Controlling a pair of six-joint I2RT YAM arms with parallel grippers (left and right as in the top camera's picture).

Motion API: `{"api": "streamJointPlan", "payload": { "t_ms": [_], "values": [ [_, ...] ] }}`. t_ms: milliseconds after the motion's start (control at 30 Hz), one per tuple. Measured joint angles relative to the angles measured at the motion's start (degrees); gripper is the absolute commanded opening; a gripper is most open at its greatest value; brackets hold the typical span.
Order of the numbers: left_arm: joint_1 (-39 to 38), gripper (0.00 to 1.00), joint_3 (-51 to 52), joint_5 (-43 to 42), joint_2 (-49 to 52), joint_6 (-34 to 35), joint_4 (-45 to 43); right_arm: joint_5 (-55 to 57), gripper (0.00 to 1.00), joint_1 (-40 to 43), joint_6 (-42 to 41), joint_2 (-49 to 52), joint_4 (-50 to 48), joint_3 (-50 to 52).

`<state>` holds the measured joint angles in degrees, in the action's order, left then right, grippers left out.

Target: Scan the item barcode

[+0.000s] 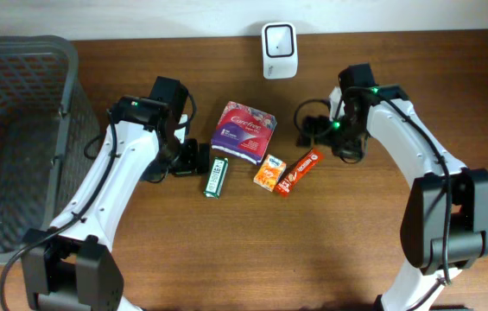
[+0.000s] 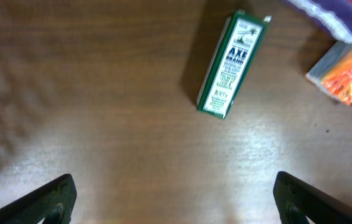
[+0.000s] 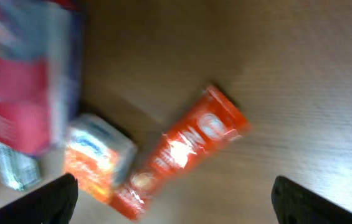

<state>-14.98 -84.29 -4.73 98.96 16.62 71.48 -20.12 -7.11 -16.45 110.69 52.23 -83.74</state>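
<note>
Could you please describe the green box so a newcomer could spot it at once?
On the wooden table, below the white scanner, lies a cluster of four small items. The green box lies at its left, beside the purple packet; it alone is slim, green and white.

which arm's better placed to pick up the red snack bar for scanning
Right. The right gripper, open, points at the red snack bar just ahead; the left gripper faces the green box instead.
</note>
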Motion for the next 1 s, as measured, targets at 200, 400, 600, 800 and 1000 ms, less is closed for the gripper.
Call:
{"api": "streamJointPlan", "payload": {
  "t_ms": [200,400,600,800,1000],
  "values": [
    [0.00,0.99,0.07,2.56,0.17,3.39,-3.23,3.28,0.99,-13.55,-6.21,1.68,-20.63,-0.07],
    [0.00,0.99,0.09,4.15,0.17,5.51,-3.58,8.70,0.99,-16.31,-13.73,9.22,-26.93,-0.07],
    [0.00,0.99,0.09,4.33,0.17,5.53,-3.43,6.43,0.41,-17.53,-14.91,10.45,-29.79,-0.28],
    [0.00,0.99,0.09,4.33,0.17,5.53,-3.41,7.98,0.28,-15.39,-14.32,7.37,-22.12,-1.03],
    [0.00,0.99,0.09,4.33,0.22,5.53,-3.41,43.80,0.28,-13.33,-5.03,-5.22,2.12,-4.35]
  ]
}}
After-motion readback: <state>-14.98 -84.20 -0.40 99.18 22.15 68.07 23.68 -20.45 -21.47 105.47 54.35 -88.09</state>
